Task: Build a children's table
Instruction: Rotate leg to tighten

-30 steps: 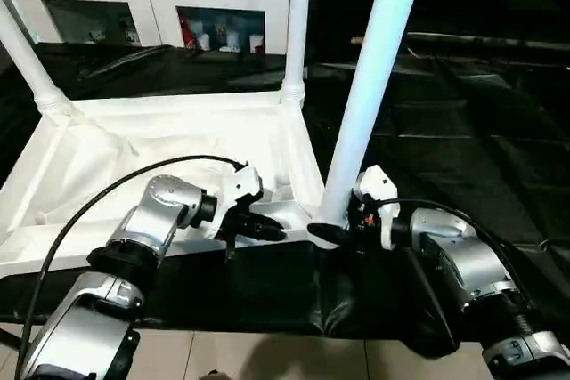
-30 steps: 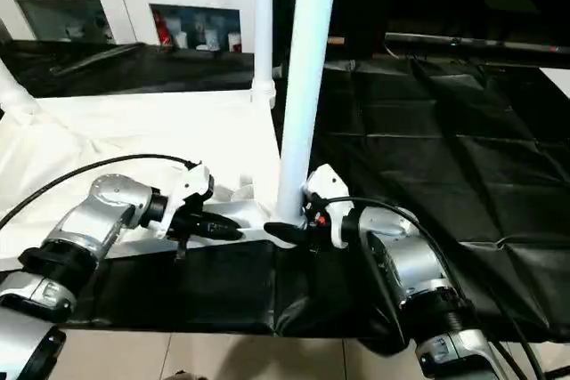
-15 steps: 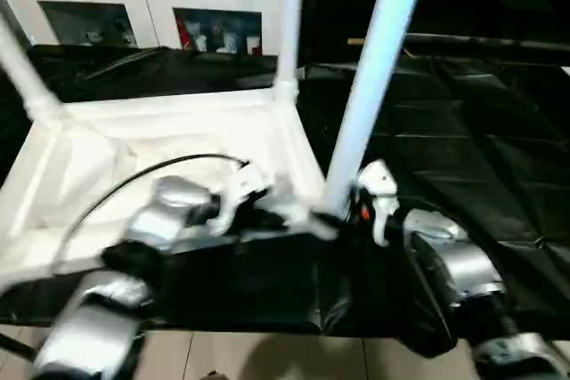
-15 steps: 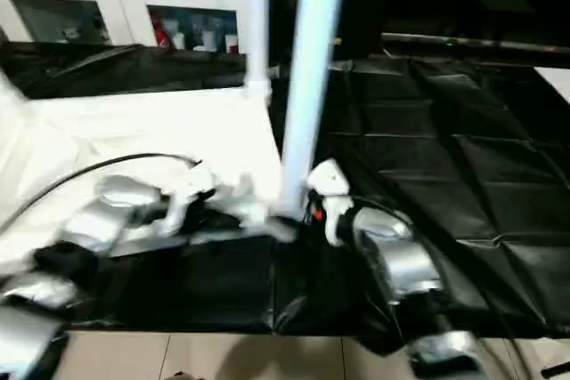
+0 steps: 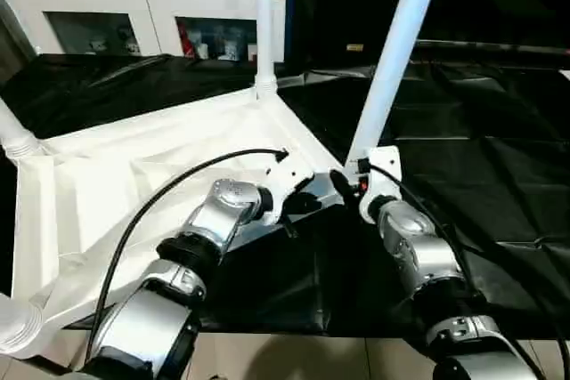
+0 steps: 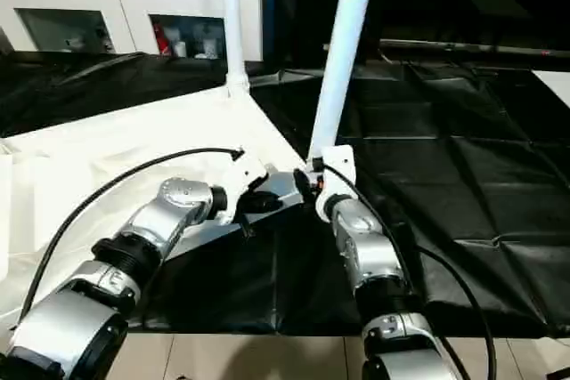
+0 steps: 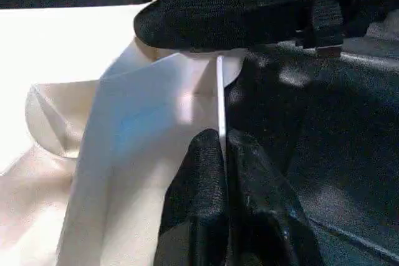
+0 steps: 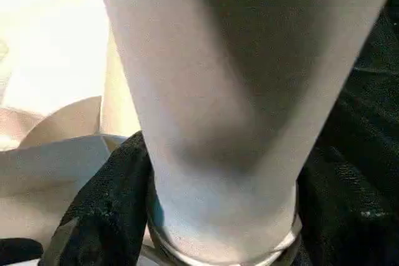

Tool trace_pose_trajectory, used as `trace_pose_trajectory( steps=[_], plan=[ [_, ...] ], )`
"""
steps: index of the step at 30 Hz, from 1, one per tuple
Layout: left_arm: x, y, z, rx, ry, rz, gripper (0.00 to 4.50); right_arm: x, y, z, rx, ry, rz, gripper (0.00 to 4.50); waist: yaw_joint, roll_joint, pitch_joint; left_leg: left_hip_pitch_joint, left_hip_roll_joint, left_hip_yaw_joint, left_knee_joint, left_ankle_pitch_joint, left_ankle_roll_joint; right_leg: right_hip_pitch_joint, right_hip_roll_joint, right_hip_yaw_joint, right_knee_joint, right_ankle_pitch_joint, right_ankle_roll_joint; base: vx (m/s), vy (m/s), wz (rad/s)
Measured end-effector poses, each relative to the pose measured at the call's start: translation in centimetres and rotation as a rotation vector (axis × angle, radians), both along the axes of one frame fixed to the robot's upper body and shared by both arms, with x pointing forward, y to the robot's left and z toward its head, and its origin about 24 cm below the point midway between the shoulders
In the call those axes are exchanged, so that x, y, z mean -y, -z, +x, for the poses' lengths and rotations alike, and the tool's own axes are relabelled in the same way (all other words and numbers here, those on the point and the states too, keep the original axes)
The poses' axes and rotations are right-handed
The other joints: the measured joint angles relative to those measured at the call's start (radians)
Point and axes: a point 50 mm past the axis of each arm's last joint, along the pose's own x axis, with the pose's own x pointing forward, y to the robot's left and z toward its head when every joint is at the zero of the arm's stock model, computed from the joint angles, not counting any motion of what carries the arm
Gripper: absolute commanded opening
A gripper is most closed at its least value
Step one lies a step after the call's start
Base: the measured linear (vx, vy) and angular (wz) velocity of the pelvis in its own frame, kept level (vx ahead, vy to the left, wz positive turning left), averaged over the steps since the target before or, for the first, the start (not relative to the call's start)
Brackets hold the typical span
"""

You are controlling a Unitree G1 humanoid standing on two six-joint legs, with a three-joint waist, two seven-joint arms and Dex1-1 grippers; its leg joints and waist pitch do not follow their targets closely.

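1. White plastic forms the children's table [image 5: 151, 175], which is laid upside down on the black-draped work table [image 5: 481, 157], its ribbed underside facing up.
2. Four legs are seen standing upright in corner sockets of the table top: a far leg [image 5: 264, 15], a near leg [image 5: 396, 51] at the corner closest to both grippers, a third leg [image 5: 16, 135] at the far-left corner, and a fourth at the near-left corner, only its foot in view.
3. The right gripper [image 6: 307, 186] is placed at the foot of the near leg, just above the corner socket; its black fingers [image 8: 103, 216] are spread and wrapped around the tube on both sides, touching it.
4. The left gripper [image 5: 303, 205] is set just left of the same corner; its fingertips [image 7: 209, 172] are pressed together on the thin edge wall of the table top.
5. A black cable [image 5: 169, 189] is seen arching over the left forearm, above the table top.
6. Behind the work table, beyond the far leg, a white cabinet [image 5: 134, 6] with glass doors is seen.
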Motion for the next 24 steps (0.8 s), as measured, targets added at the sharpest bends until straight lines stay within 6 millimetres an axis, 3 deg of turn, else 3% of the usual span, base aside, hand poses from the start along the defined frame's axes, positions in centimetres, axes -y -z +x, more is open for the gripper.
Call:
trace_pose_trajectory(
  steps=[7, 14, 24],
  plan=[
    [-1.9, -0.3, 0.2, 0.011, 0.040, 0.018, 0.00, 1.6, -0.2, -1.2, 0.025, -0.233, -0.025, 4.05, -0.003, -0.002, 0.001, -0.002, 0.002, -0.001, -0.002, 0.000, 0.000, -0.004, 0.001, -0.002, 0.000, 0.001, 0.001, 0.000, 0.000, 0.00],
    [-5.6, -0.8, -0.9, -0.070, 0.221, 0.000, 0.00, 3.4, -1.1, -3.4, 0.025, -0.524, -0.037, 4.05, -0.001, -0.006, 0.006, -0.005, 0.003, -0.001, -0.004, 0.000, 0.000, -0.007, 0.003, -0.004, 0.000, -0.002, 0.001, 0.000, 0.000, 0.00],
    [-6.3, -1.0, -2.0, -0.143, 0.357, -0.006, 0.00, 3.0, -1.8, -4.5, 0.022, -0.688, -0.038, 4.05, 0.016, -0.011, 0.009, -0.008, 0.003, 0.000, -0.001, -0.002, 0.002, -0.007, 0.001, -0.005, 0.000, -0.002, 0.000, 0.000, 0.000, 0.00]
  ],
)
